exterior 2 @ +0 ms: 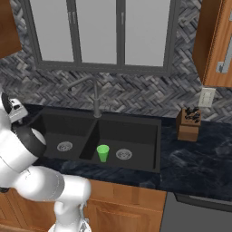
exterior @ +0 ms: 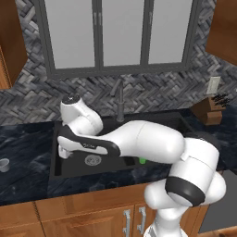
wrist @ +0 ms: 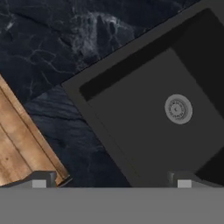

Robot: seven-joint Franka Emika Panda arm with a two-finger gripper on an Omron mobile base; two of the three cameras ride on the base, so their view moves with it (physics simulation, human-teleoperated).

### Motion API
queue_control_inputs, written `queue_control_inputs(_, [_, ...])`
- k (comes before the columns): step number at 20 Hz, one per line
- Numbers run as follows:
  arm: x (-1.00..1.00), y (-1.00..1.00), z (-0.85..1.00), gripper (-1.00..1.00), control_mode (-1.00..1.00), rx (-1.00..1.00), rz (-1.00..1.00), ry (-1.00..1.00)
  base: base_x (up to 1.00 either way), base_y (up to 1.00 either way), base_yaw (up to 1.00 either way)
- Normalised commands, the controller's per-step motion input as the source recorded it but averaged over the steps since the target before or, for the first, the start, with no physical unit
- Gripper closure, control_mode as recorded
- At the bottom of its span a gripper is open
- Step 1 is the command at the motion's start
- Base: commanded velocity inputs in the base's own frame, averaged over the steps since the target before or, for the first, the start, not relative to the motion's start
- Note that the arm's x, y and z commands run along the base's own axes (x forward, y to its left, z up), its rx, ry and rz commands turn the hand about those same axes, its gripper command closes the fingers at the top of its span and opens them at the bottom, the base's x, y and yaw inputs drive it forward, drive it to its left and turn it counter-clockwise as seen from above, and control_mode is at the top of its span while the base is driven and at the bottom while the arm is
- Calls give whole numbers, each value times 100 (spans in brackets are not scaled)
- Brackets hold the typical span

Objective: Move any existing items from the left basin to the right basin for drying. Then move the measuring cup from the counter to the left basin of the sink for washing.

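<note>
Green tumbler already stands in the right basin; grey cup waits on the surface. My tool, spread and empty, hangs over the left basin.

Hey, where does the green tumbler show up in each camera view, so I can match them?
Left base view: a green sliver of the green tumbler peeks from under the arm, in the right basin.
Right base view: upright in the right basin, just left of its drain.
Hand view: not in it.
Shared landmark: the left basin's drain.
</note>
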Motion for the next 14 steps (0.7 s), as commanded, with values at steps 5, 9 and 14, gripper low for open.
queue_control_inputs(5, [-1, 47, 0, -100, -100, 0, 25, 1, 0, 0, 0])
queue_control_inputs(9, [0, 45, 0, -100, -100, 0, 26, 1, 0, 0, 0])
queue_control_inputs(14, [0, 46, 2, -100, -100, -2, 25, 0, 0, 0, 0])
